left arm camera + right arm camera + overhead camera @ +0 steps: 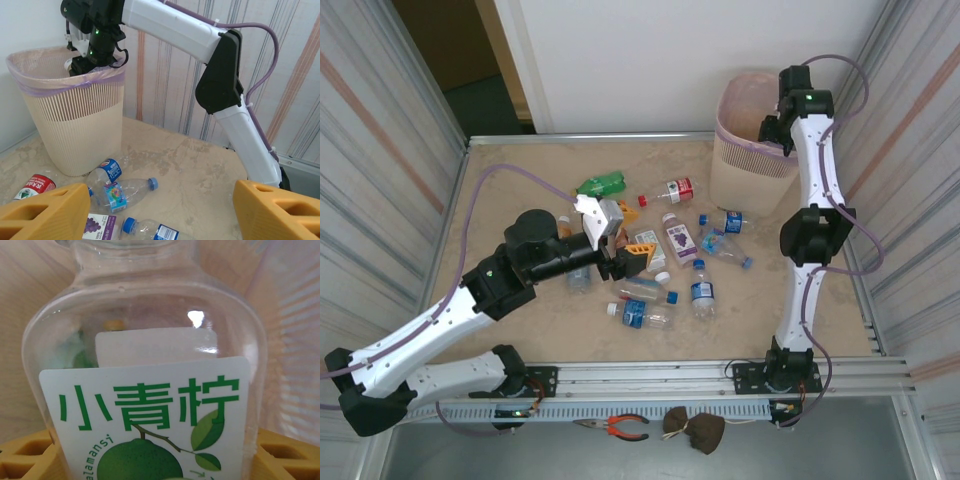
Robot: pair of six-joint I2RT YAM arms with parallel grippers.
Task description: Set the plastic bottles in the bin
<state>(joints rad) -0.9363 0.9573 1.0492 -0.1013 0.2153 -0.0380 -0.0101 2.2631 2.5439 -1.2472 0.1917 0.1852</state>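
The move ahead turns on the right gripper [768,130], which hangs at the mouth of the pink bin [745,170] in the table's far right corner. Its yellow fingers [25,460] pinch a clear lime-drink bottle [145,365] across the labelled body. In the right wrist view the bottle's long axis runs out past the fingertips, neck leading, with the bag liner [295,340] close behind it. So we judge the bottle points down into the bin rather than lying across the rim, and a simple release should drop it inside.

The left gripper [630,232] hovers over the middle of the table, fingers spread wide with nothing between them. Loose bottles lie beneath and just beyond it. The grape-label bottle [678,238] lies with its long axis roughly toward the far edge, and the green bottle [600,184] lies nearly parallel to that edge. The left arm is much the nearer to both — we would leave the pile to it.
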